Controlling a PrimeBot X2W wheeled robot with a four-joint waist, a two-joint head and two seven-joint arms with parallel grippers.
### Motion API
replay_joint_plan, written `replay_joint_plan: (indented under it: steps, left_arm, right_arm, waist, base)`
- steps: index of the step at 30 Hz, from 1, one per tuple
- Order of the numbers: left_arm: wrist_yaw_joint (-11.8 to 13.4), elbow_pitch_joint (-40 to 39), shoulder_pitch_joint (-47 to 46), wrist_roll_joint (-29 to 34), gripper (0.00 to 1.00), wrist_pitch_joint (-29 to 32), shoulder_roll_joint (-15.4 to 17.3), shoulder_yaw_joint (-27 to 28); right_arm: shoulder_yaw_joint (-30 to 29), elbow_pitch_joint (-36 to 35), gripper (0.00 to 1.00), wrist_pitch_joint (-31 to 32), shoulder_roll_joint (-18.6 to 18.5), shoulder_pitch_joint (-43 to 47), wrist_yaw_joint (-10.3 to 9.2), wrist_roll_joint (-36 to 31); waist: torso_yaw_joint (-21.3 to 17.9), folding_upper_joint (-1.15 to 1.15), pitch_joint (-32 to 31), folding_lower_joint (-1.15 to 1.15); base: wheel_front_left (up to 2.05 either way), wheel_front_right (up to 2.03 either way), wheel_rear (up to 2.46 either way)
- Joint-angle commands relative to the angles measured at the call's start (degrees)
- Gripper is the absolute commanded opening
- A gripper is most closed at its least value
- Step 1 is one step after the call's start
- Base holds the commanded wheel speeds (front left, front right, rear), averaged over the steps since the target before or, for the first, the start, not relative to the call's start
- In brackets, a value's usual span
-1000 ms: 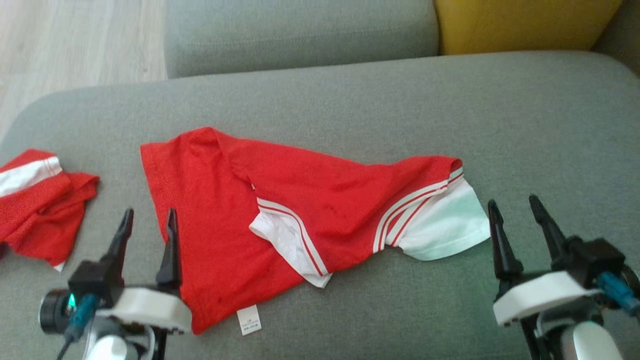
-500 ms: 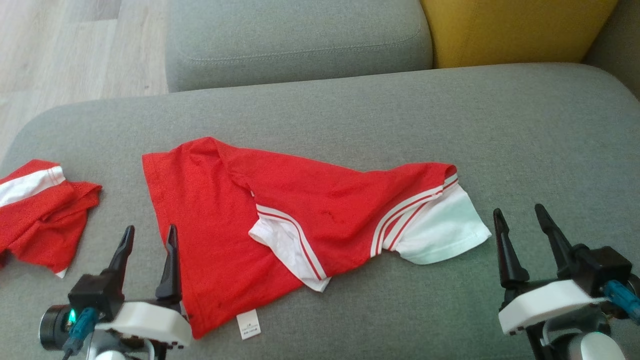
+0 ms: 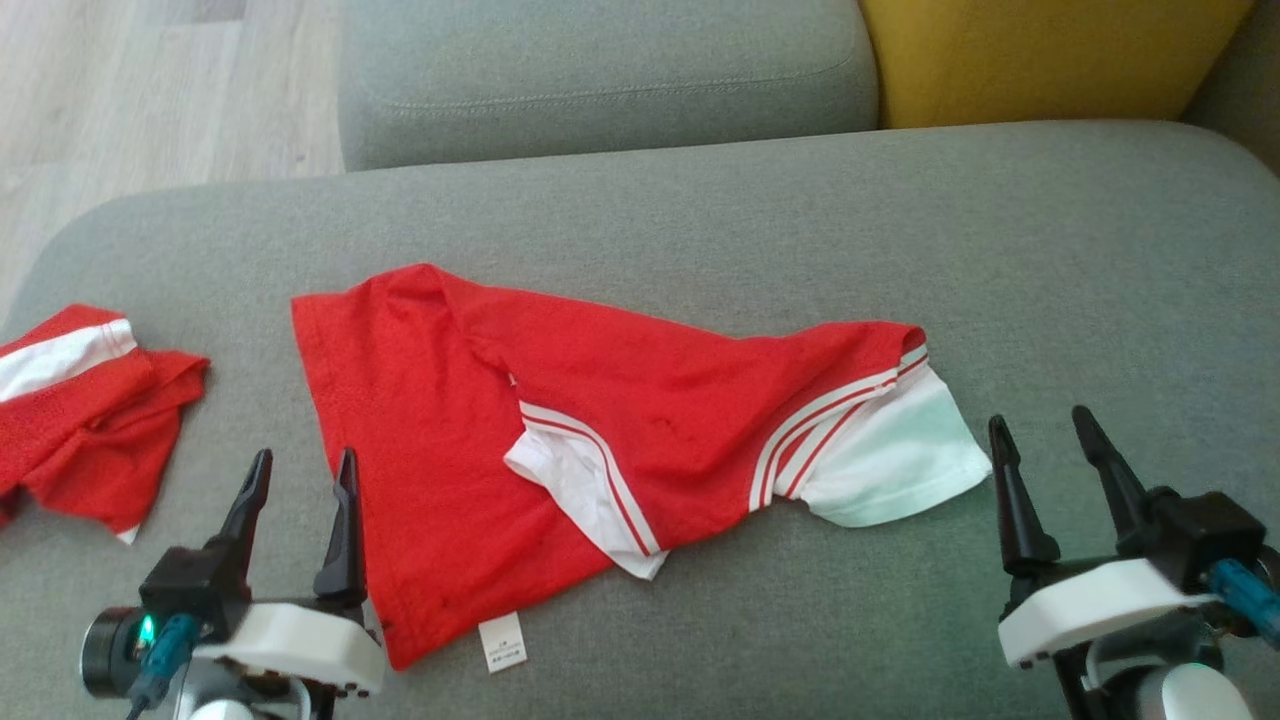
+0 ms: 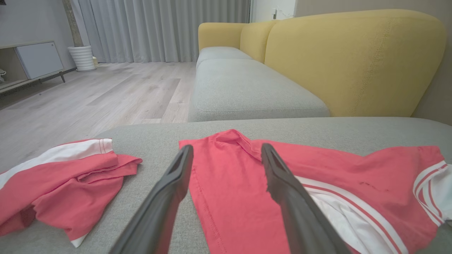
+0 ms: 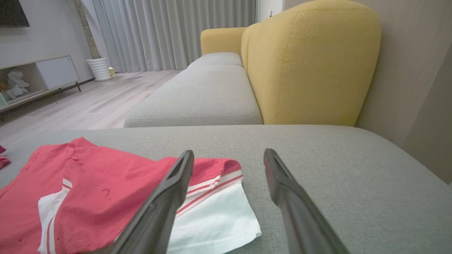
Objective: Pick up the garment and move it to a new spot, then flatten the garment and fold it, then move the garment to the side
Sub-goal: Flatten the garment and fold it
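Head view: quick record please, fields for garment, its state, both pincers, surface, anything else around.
garment: red shirt with white striped sleeves, on the grey seat cushion
state: spread out but rumpled, one sleeve lying across the body, care label at the near hem
left pincer: open, empty, by the shirt's left edge
right pincer: open, empty, just right of the white sleeve, not touching
other: second red garment crumpled at far left; yellow cushion behind
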Motion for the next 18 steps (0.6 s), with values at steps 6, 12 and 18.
replay_joint_plan:
  steps: [6,12,18]
  left_arm:
    - [0.1,-1.8,-4.9,0.2,1.00,-0.3,1.2,1.3]
    - [0.0,-1.4,-7.0,0.3,1.00,-0.4,0.4,0.9]
    - [-1.0,-0.5,-10.6,0.9,1.00,-0.8,-0.3,0.4]
  right_arm:
    - [6.9,-0.4,1.00,2.4,-1.3,-3.3,0.43,-0.6]
    - [16.9,4.0,1.00,4.5,-3.3,-6.6,0.43,0.0]
    - [29.4,10.9,1.00,5.0,-5.9,-12.9,0.43,1.5]
  waist:
    - [1.2,0.00,1.9,0.00]
    - [2.9,0.00,3.9,0.00]
    - [5.5,0.00,7.6,0.00]
  base:
    - [0.00,0.00,0.00]
    - [0.00,0.00,0.00]
    - [0.00,0.00,0.00]
